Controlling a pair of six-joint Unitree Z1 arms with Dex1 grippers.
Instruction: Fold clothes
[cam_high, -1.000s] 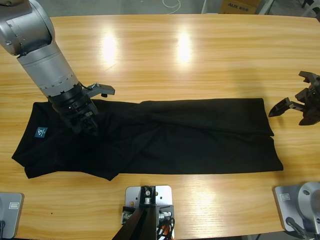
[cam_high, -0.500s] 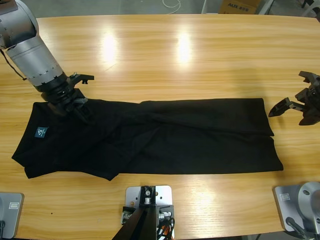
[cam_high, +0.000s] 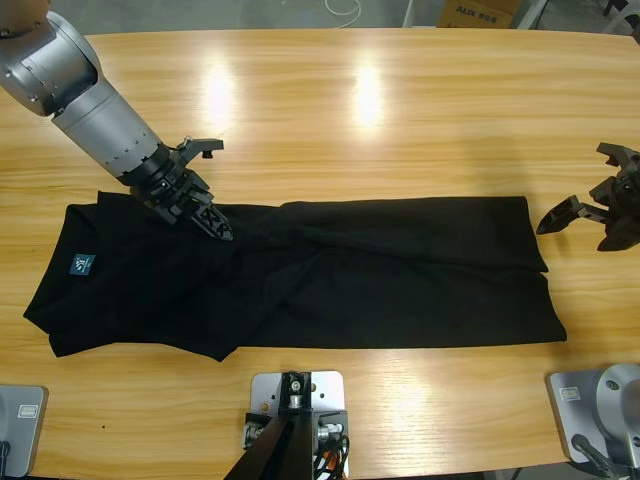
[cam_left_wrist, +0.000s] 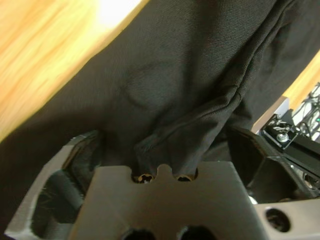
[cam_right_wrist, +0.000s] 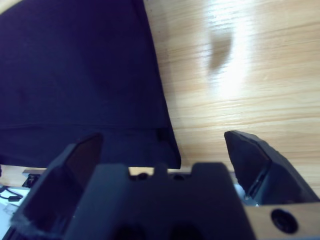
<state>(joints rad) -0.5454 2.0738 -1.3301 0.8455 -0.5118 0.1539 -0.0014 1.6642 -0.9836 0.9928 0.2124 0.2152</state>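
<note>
The clothes are one pair of black trousers lying flat along the table's near half, with a teal waist label at its left end. My left gripper is down on the trousers' far edge, left of the middle. In the left wrist view its jaws stand wide apart, and a raised fold of the trousers runs between them up to the left gripper body. My right gripper hangs open just past the trousers' right edge. In the right wrist view the right gripper holds nothing, and the trousers' hem corner lies ahead.
Bare wooden table stretches behind the trousers. A cardboard box and a white cable lie beyond the far edge. The near table edge runs close below the trousers.
The left arm drew back to the left, then swung right along the trousers' far edge to its place now. The right gripper has not moved.
</note>
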